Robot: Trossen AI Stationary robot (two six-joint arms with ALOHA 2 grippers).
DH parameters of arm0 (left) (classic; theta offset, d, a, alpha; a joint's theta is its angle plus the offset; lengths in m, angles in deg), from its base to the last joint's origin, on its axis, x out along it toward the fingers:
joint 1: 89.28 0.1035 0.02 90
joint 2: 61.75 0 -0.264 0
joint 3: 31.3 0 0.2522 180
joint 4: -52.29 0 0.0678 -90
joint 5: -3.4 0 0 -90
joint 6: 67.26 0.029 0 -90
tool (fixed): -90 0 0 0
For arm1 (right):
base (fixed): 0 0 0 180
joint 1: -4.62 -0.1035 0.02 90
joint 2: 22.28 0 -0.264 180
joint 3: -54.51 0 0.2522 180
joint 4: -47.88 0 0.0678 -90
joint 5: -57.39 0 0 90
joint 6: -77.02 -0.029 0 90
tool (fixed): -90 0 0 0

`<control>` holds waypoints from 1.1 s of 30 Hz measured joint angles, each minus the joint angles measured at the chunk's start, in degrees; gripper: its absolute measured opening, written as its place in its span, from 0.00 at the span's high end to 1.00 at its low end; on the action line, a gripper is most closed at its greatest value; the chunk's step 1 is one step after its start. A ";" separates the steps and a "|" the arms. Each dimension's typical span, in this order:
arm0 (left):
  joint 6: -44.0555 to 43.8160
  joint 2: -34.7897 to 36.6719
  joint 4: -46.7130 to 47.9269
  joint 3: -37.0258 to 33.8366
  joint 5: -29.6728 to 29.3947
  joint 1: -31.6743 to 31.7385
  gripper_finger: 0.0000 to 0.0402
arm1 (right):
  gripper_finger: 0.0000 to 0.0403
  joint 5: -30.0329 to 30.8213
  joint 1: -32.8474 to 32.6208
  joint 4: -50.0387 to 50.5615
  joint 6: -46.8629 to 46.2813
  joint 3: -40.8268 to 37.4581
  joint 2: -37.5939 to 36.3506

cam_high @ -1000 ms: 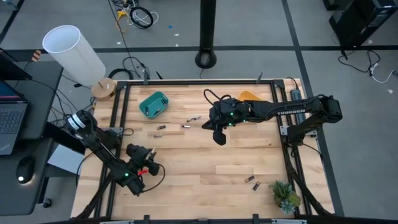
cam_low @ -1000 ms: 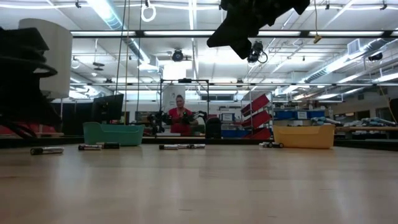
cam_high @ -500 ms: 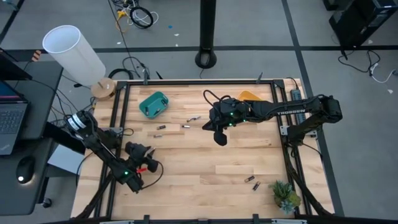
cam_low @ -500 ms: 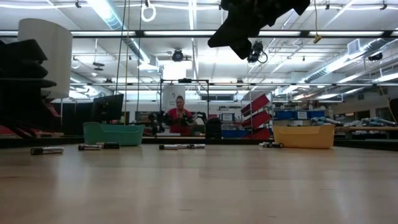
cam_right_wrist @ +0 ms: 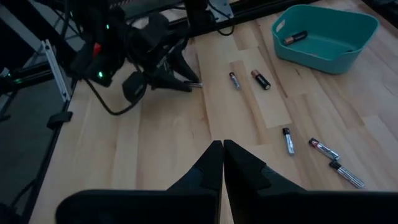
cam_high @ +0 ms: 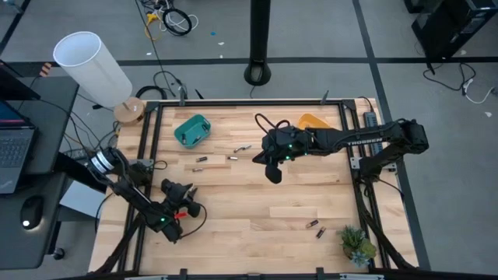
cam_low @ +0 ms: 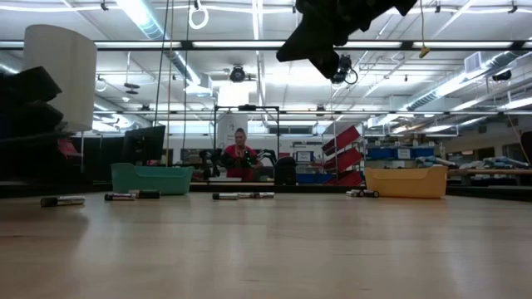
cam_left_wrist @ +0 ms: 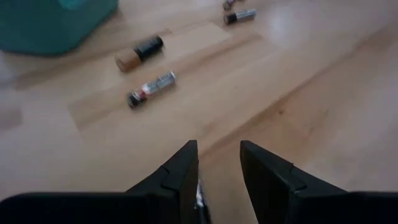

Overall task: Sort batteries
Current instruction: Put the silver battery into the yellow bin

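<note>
Small batteries lie loose on the wooden table: a few near the teal bin, two near the front right. One battery lies inside the teal bin. The orange bin stands at the far right. My left gripper is low over the near left of the table. Its fingers stand apart, with bare wood showing between them, and they point toward two batteries. My right gripper hangs shut high above the table's middle. My left gripper has a thin silvery sliver against the inner side of one finger. I cannot tell what it is or whether the fingers hold it.
Black rails frame the table. A white lamp shade stands past the far left corner and a small plant at the near right corner. A person sits in the room beyond. The middle of the table is bare wood.
My left gripper has sunk toward the table at the near left, tipping a little further down, with the gap between its fingers unchanged. No battery has moved.
</note>
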 joint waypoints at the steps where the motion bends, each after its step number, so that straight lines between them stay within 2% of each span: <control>1: 0.00 -1.03 -0.98 0.01 -0.01 0.00 0.67 | 0.94 0.07 -0.14 -0.06 -0.35 0.01 0.00; 9: 0.98 -6.88 -6.98 0.22 -3.62 -0.04 0.67 | 0.94 2.74 -1.65 -0.04 -2.94 0.02 0.00; 15: 0.93 -7.43 -6.77 0.89 -3.66 -0.31 0.68 | 0.94 3.14 -2.10 -0.04 -3.50 0.02 0.00; 19: 0.75 -7.71 -8.78 1.17 -2.37 -0.33 0.75 | 0.94 3.16 -2.07 -0.08 -3.19 0.02 0.00; 26: 0.68 -7.60 -9.01 1.08 -2.20 -0.20 0.97 | 0.94 3.18 -1.96 -1.40 -2.24 0.02 0.00; 33: 1.01 -6.31 -6.08 3.38 -0.30 -0.13 0.93 | 0.94 3.18 -1.96 -2.49 -2.62 0.02 0.00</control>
